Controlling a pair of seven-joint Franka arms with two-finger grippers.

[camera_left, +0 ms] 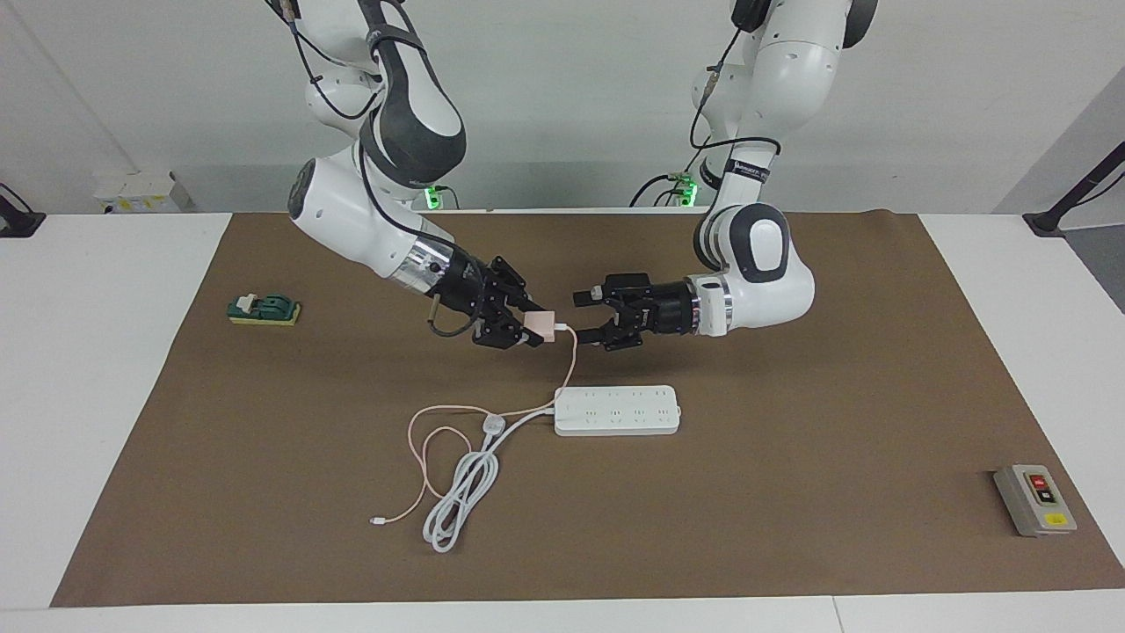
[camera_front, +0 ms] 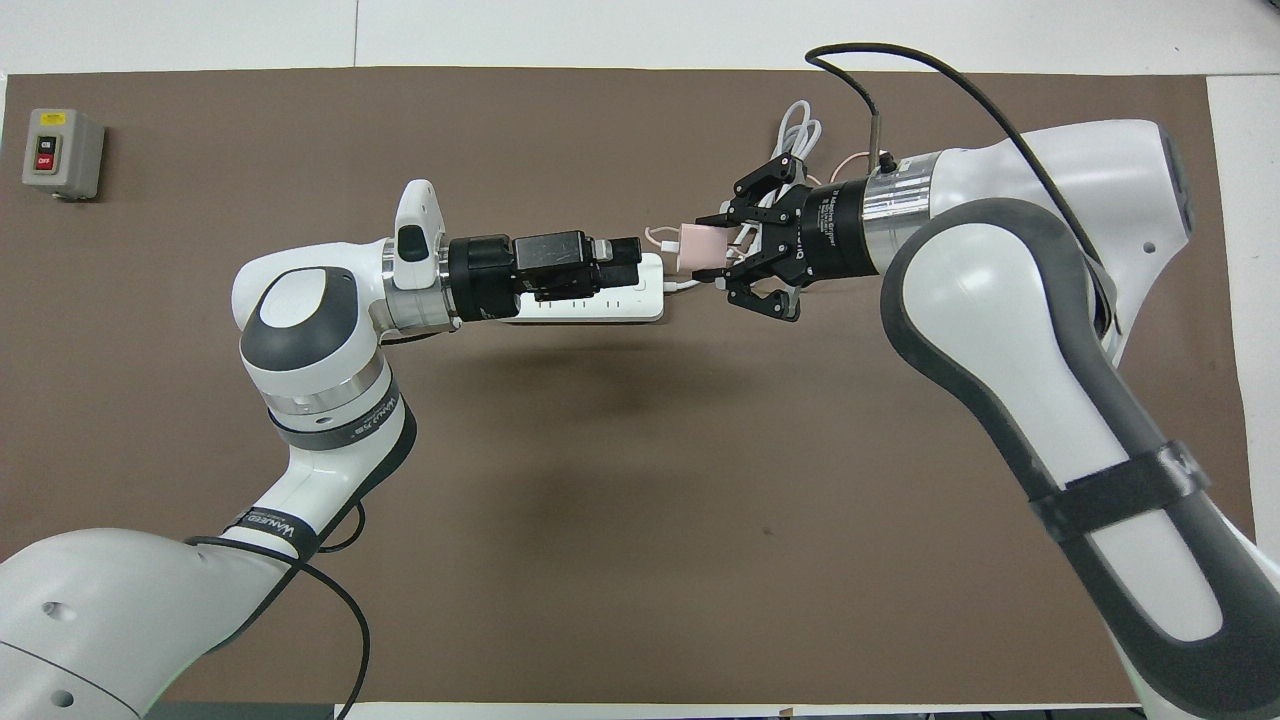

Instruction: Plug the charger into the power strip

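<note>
My right gripper [camera_left: 526, 328] is shut on the pale-pink charger [camera_left: 544, 325] and holds it in the air, over the mat just off the power strip's cord end. The charger also shows in the overhead view [camera_front: 700, 246]. Its thin pink cable [camera_left: 422, 444] hangs down to the mat and ends in a small white connector [camera_left: 376, 521]. My left gripper [camera_left: 587, 317] is open and empty, level with the charger and facing it at a small gap. In the overhead view the left gripper [camera_front: 628, 266] covers part of the power strip [camera_front: 590, 308].
The strip's thick white cord [camera_left: 459, 497] and plug [camera_left: 494, 425] lie coiled beside the pink cable. A grey box with red and black buttons [camera_left: 1035, 499] sits toward the left arm's end. A small green block on a yellow base [camera_left: 264, 309] sits toward the right arm's end.
</note>
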